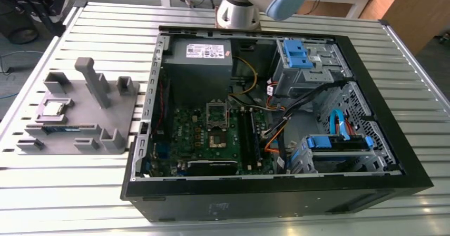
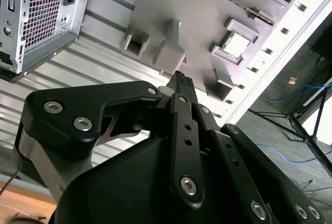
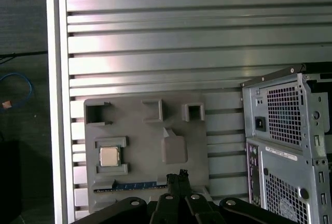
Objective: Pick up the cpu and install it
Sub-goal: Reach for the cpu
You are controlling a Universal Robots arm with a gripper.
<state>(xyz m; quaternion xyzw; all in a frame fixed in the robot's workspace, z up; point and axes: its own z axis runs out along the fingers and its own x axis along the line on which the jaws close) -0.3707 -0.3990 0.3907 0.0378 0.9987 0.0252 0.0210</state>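
Cpu (image 1: 55, 108): seated in recess of grey holder (image 1: 113, 117) on worktop (image 1: 63, 194), beside open computer case (image 1: 281, 196).
Hand (image 3: 180, 174): fingertips together, empty, well clear of cpu.
Motherboard socket (image 1: 216, 139): looks vacant.
Pick-up and install both outstanding.

Silvery cpu (image 1: 55, 108), grey holder (image 1: 121, 108), black case (image 1: 281, 200)

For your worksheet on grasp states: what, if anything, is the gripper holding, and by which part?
Nothing. The gripper is shut with nothing between its fingertips; the cpu lies in its pocket on the grey tray.
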